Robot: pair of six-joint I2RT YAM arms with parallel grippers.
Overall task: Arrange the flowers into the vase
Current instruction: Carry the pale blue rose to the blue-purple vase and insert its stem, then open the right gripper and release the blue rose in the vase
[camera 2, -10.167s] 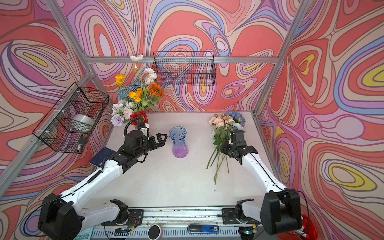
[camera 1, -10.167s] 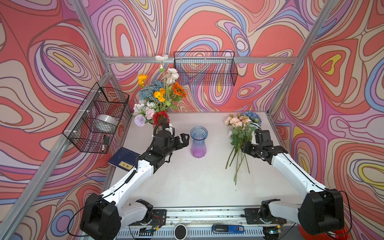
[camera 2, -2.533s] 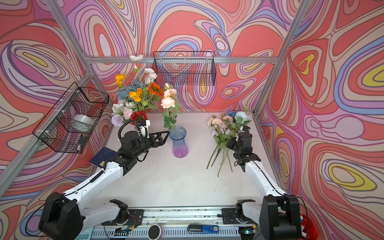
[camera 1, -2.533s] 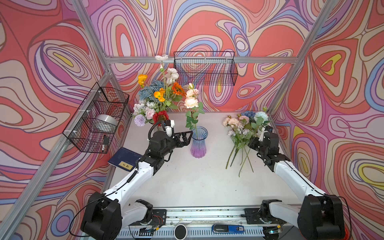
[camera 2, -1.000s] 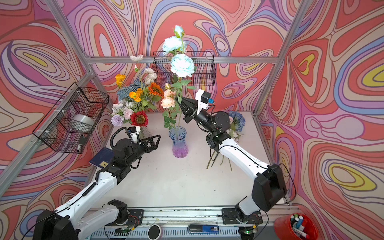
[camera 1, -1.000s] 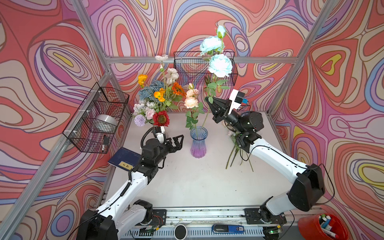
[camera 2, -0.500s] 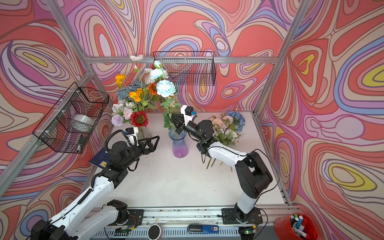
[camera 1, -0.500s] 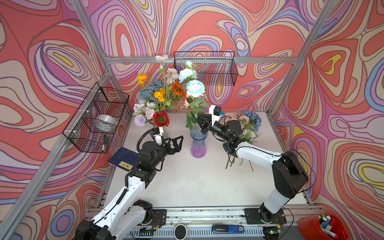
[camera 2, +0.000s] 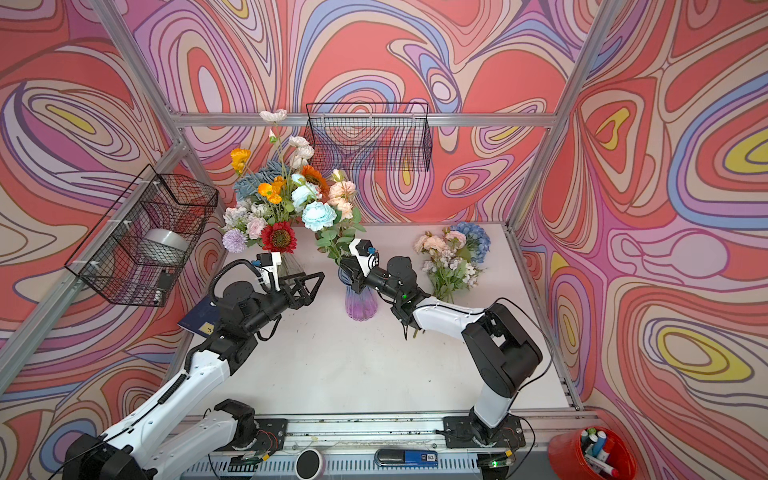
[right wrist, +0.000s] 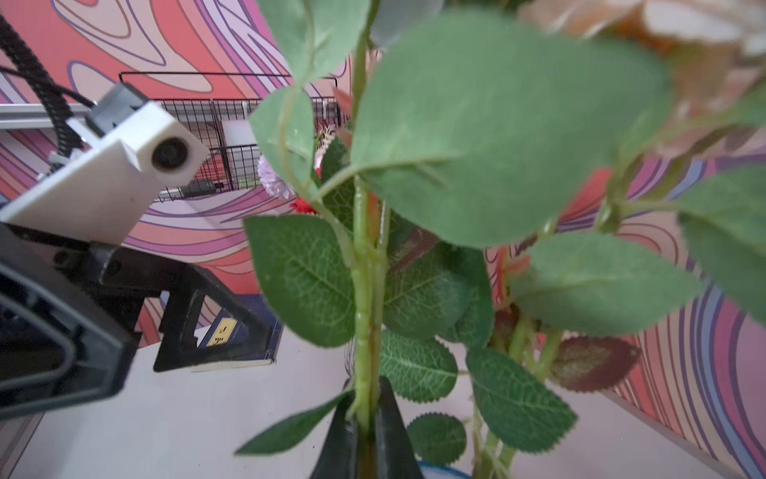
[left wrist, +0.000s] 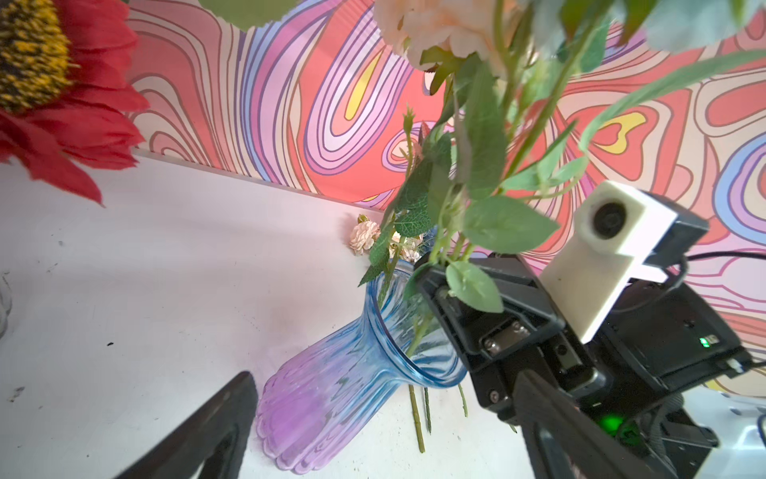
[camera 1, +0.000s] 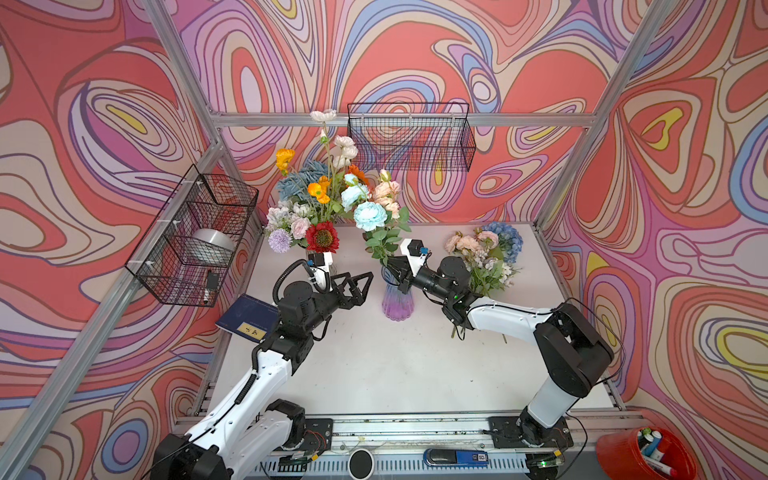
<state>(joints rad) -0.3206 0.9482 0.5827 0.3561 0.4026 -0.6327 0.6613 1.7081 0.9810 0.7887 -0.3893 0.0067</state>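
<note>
Pale-blue flower stem [right wrist: 364, 290] is pinched low by the closed right hand [camera 1: 392, 272], lower end inside the vase [camera 1: 397, 307] mouth. Left hand [camera 1: 356, 286] wide open, empty, just beside vase. Stem judged light, springy, top-heavy; best gripped low, below leaves.

This was a robotics lab cell: 2 robot arms [camera 1: 268, 368] bolted to a rail [camera 1: 415, 426] at a table [camera 1: 395, 365], enclosed by aluminium framing [camera 1: 270, 119] and swirl-patterned walls [camera 1: 415, 54].
</note>
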